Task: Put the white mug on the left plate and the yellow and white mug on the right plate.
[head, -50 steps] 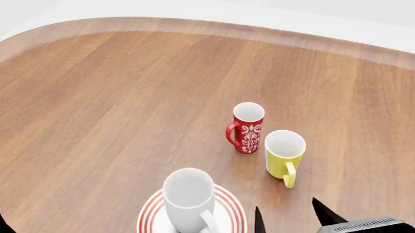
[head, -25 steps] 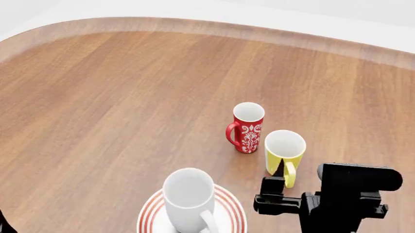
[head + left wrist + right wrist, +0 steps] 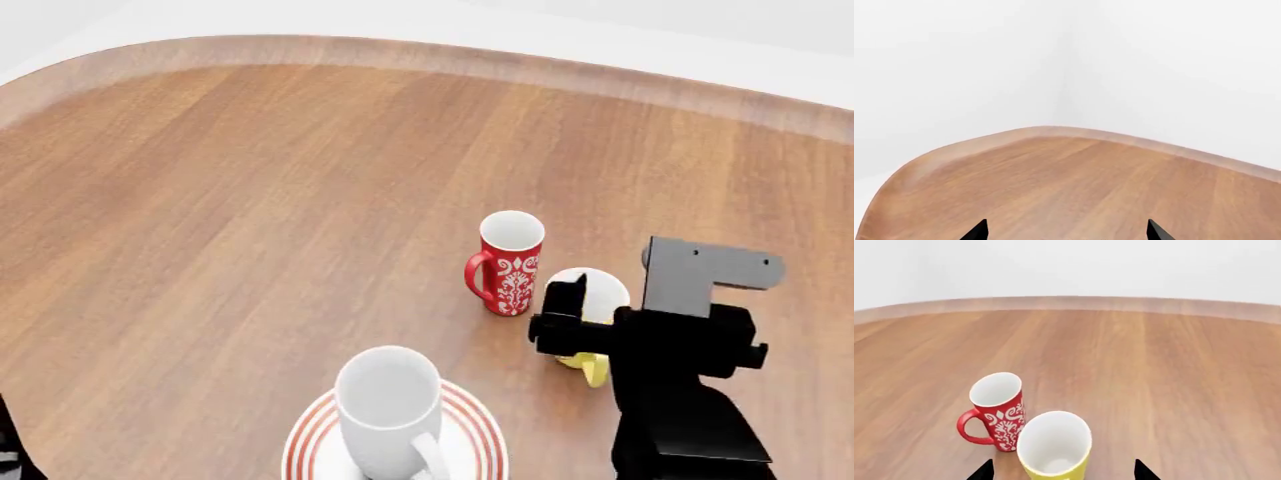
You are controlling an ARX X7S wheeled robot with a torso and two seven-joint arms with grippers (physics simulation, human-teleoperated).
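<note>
The white mug (image 3: 387,405) stands upright on a red-ringed plate (image 3: 478,432) at the near edge of the head view. The yellow and white mug (image 3: 607,283) stands right of a red patterned mug (image 3: 511,262), half hidden by my right arm. My right gripper (image 3: 594,305) is open just in front of it. In the right wrist view the yellow mug (image 3: 1054,445) sits between and slightly ahead of the spread fingertips of the right gripper (image 3: 1062,472). My left gripper (image 3: 1065,232) is open and empty over bare table. The second plate is out of view.
The red patterned mug (image 3: 997,410) stands close to the yellow mug's left, handle pointing left. The wooden table (image 3: 240,200) has a curved raised far rim (image 3: 400,50). A bit of my left arm (image 3: 8,450) shows at the bottom left corner.
My right arm has come up from the view's bottom edge and moved forward to the yellow mug, now covering part of it. The mugs and plate have not moved.
</note>
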